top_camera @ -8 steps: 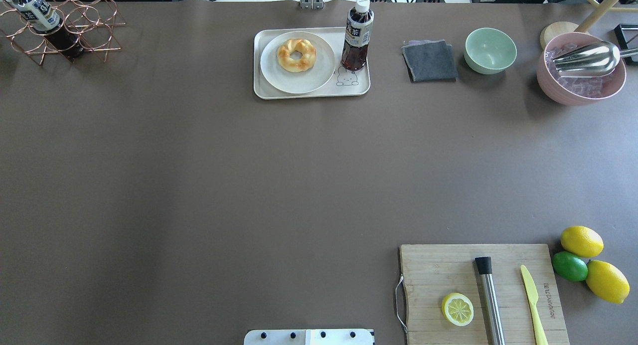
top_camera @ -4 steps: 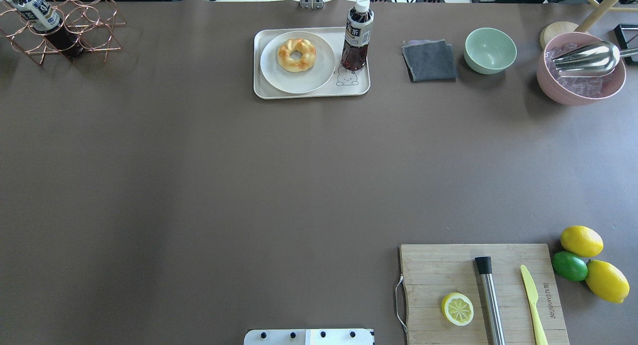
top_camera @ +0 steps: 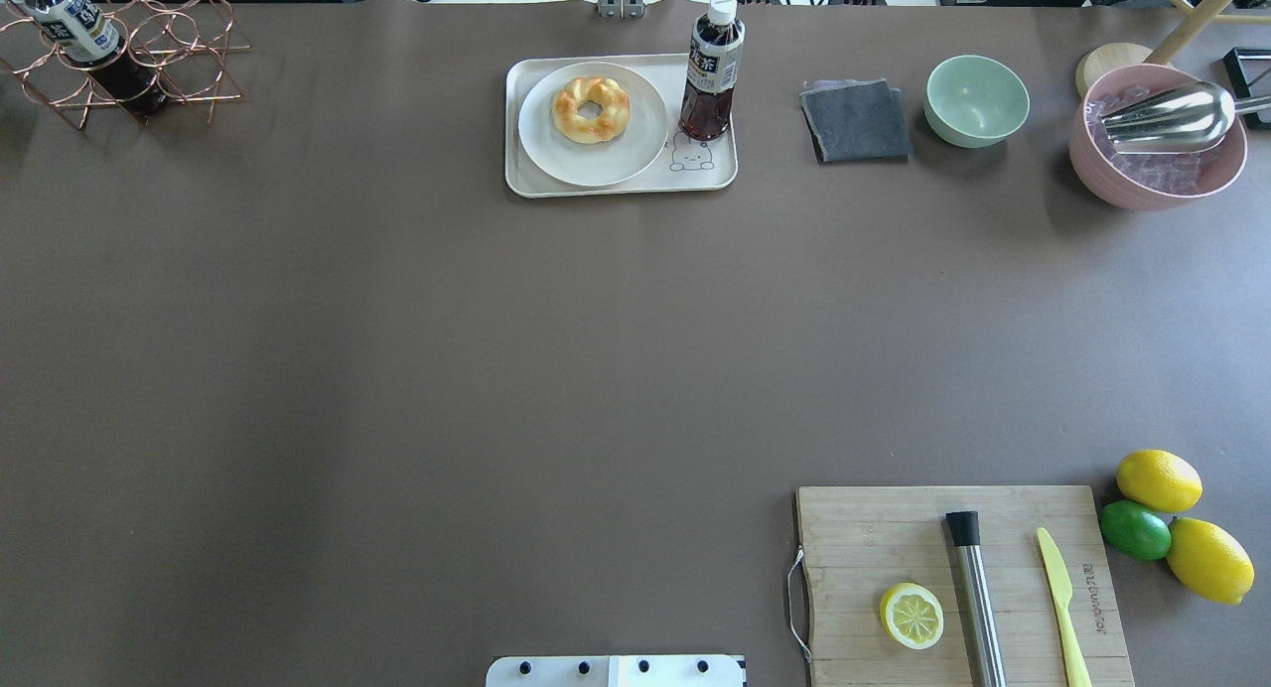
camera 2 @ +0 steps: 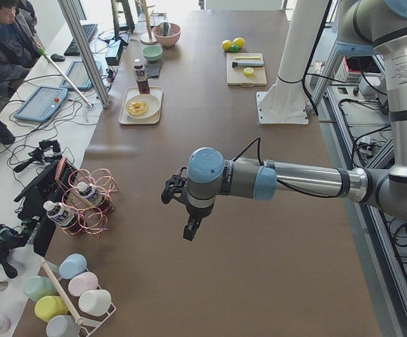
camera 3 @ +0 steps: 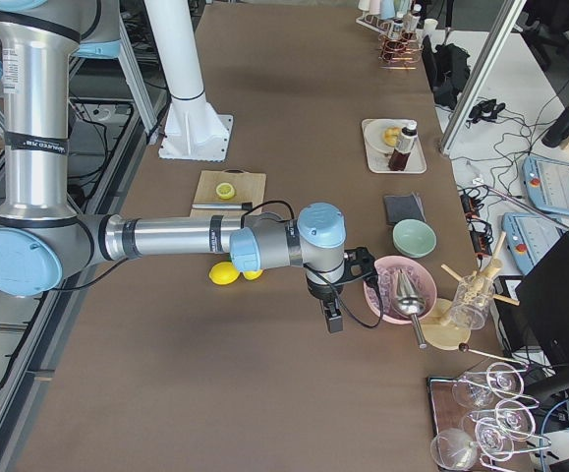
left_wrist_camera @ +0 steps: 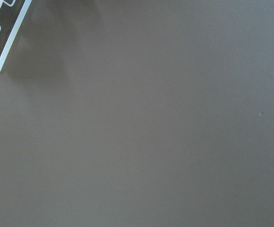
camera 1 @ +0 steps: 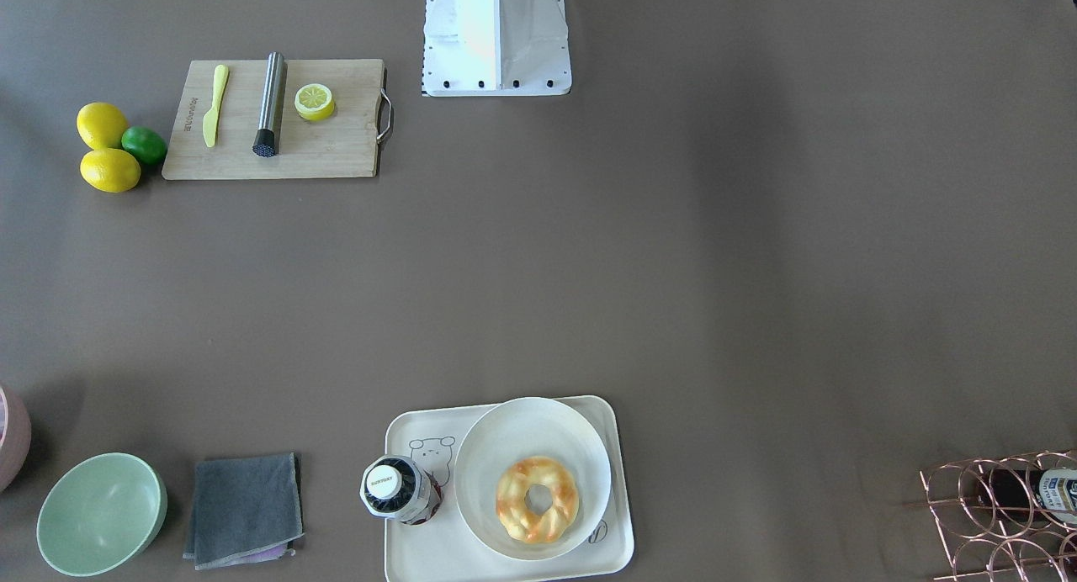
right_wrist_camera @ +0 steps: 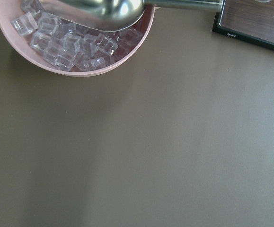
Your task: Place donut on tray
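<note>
The golden-brown braided donut (top_camera: 591,109) lies on a round white plate (top_camera: 594,161) that sits on the cream-white tray (top_camera: 621,186) at the far middle of the table. It also shows in the front view (camera 1: 537,498) on the tray (camera 1: 505,565). My left gripper (camera 2: 189,228) hangs over bare table at the table's left end, far from the tray, and shows only in the exterior left view. My right gripper (camera 3: 333,320) hangs beside the pink ice bowl (camera 3: 399,288), and shows only in the exterior right view. I cannot tell whether either is open or shut.
A dark tea bottle (top_camera: 711,71) stands on the tray's right part. A grey cloth (top_camera: 856,121), green bowl (top_camera: 977,99) and pink bowl with ice and a scoop (top_camera: 1157,141) lie to the right. A cutting board (top_camera: 953,578) is near right; a copper rack (top_camera: 129,52) far left.
</note>
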Robot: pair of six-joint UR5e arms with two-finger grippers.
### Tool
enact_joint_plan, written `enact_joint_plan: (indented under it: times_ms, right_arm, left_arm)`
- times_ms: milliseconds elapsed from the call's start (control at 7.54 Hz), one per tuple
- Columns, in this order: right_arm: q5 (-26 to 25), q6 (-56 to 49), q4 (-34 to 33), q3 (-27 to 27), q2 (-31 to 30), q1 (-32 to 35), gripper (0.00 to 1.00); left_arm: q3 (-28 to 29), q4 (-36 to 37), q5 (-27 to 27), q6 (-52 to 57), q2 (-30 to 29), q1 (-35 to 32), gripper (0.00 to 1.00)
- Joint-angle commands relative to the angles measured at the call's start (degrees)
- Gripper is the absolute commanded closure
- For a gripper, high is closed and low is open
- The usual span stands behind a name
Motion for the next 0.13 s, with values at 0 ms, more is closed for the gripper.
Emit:
enact_joint_plan:
  times_ms: [0]
  right_arm:
    - [0.03,0.05,0.04,-0.03,-0.03,0.0,0.0]
  left_arm:
    - [0.05,0.05,0.03,0.0,-0.19,0.0,0.03]
